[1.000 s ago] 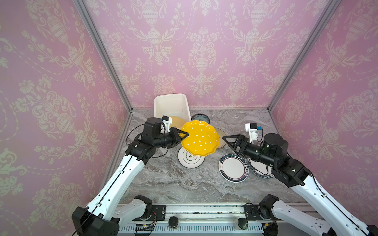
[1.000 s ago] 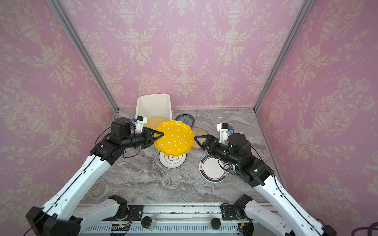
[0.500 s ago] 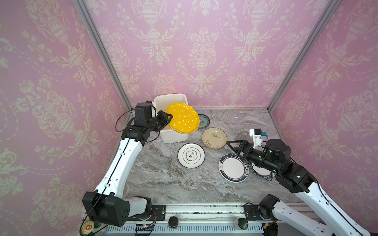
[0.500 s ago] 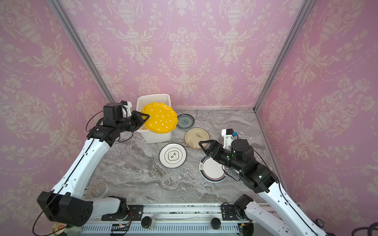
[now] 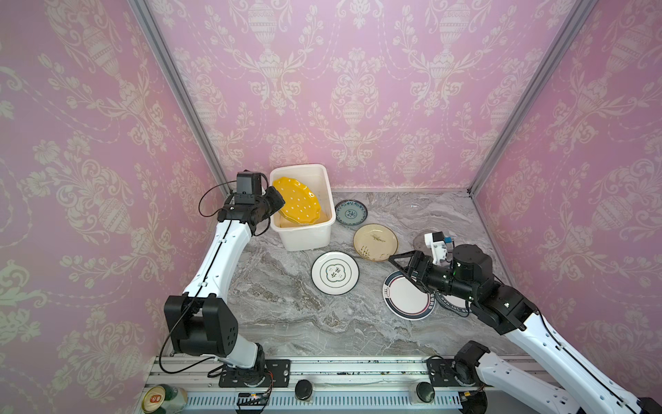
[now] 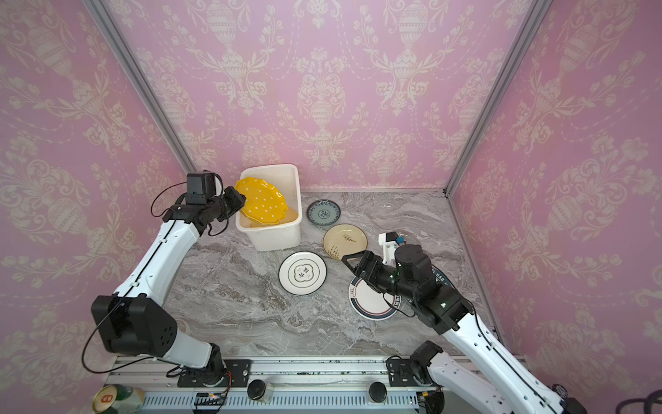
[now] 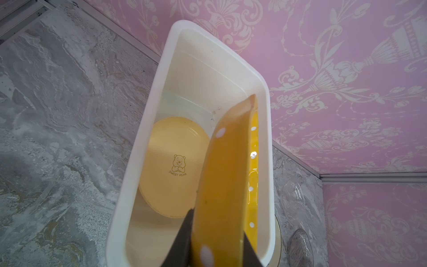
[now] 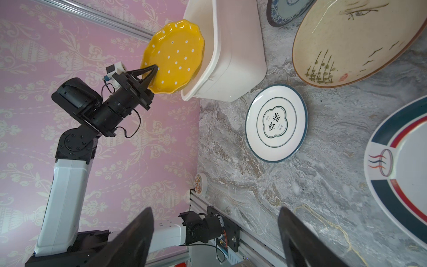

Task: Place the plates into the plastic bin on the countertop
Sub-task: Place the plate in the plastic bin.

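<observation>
White plastic bin holds a pale bear-print plate flat on its floor. Left claw grips the spotted yellow plate by the rim, tilted steeply over the bin, face toward the right arm. Right claw is wide and empty.

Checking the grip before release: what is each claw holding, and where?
Left claw pinches the yellow dotted plate by its rim; right claw holds nothing.

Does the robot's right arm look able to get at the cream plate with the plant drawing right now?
Probably yes. The right end effector hangs open well above the level of the cream plate, with nothing between them. The plate lies flat on the countertop, so pinching its rim may be fiddly.
</observation>
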Controlling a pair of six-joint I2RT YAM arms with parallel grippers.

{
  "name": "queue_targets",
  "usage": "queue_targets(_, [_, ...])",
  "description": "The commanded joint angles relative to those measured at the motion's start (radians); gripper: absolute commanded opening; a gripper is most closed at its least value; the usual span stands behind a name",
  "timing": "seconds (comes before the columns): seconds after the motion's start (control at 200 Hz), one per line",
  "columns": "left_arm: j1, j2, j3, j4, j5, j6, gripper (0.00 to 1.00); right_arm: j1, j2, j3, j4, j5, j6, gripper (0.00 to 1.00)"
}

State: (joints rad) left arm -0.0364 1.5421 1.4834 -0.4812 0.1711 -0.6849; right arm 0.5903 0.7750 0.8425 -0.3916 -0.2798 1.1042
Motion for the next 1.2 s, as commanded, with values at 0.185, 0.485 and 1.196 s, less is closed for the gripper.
queue_targets(0.185, [-0.002, 0.104, 0.140, 0.119, -0.082, 0.079, 0.00, -0.006, -0.005, -0.036, 0.038, -0.026, 0.027, 0.85])
queue_targets(0.485, [-0.028, 0.211, 0.188, 0.104, -0.122, 0.109, 0.00, -0.007, 0.013, -0.057, 0.050, -0.029, 0.027, 0.85])
queue_targets(1.196, [-0.103, 0.371, 0.222, 0.042, -0.130, 0.181, 0.00, -0.037, 0.067, -0.063, 0.091, -0.068, 0.029, 0.85])
